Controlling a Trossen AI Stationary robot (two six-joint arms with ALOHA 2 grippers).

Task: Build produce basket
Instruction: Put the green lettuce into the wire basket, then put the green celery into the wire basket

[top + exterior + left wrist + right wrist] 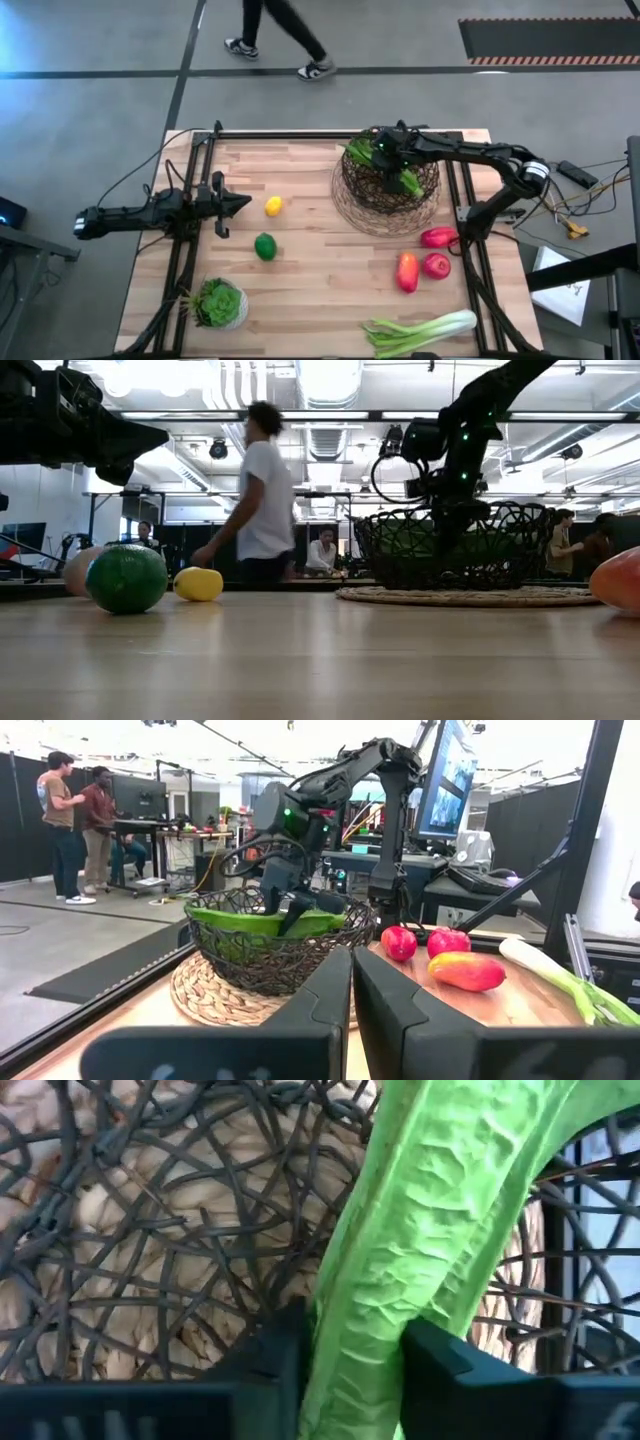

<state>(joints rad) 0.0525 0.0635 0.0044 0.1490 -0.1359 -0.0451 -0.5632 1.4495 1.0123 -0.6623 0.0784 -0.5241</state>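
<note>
The basket is a dark woven-wire bowl standing on a round straw mat at the far right of the table. A long green leafy stalk lies inside it, one end at the rim. My right gripper reaches down into the basket, shut on this stalk. My left gripper hovers shut at the table's left, beside the yellow lemon. The green lime rests on the table nearer me. My right gripper pinches the green leafy stalk between its two fingers, which lie across it near its middle. It comes from above, pointing down into the basket. The stalk stretches across the inside of the basket, both ends by the wire wall.
On the table's right lie two red pieces and a red-orange one. A pale green stalk lies near the front edge. A small potted plant stands front left. People are in the room beyond the table.
</note>
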